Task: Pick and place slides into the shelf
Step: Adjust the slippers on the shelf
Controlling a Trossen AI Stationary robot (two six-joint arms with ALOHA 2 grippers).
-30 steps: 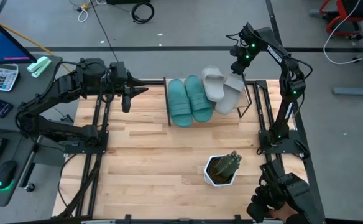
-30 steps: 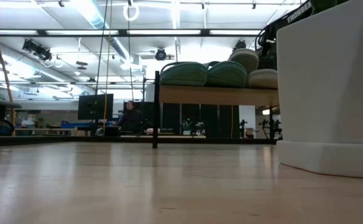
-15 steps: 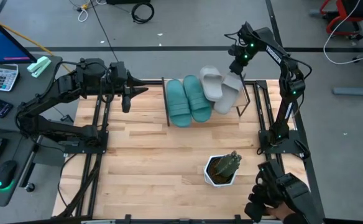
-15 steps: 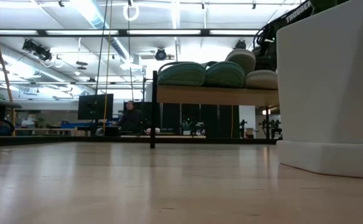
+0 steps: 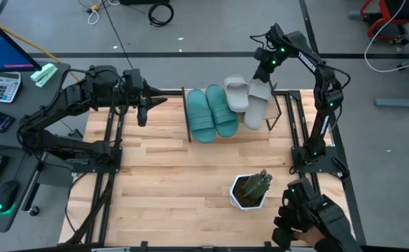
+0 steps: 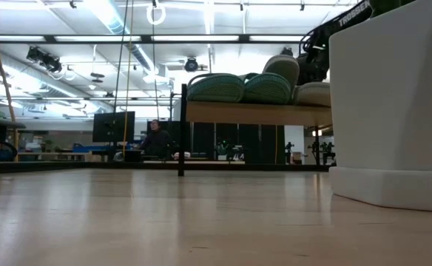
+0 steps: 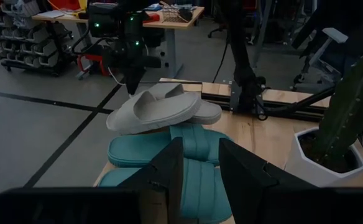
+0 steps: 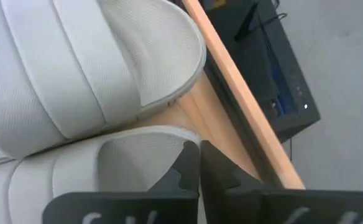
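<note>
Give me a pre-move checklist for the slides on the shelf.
1. Teal slides lying side by side on the shelf: ok.
2. Grey slides flat, side by side: not ok, one overlaps the other.
3. Right pincer at the grey slides' far end, shut: ok.
4. Right pincer gripping a slide: no.
5. Left pincer clear of the shelf: ok.
6. Cactus pot away from the shelf: ok.

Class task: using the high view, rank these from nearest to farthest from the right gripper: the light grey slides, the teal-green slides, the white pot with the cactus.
From the right gripper, at the shelf's far right end:
1. Light grey ridged slides, just beside it on the shelf.
2. Teal-green slides, farther left on the shelf.
3. White pot with the cactus, near the table's front edge.
</note>
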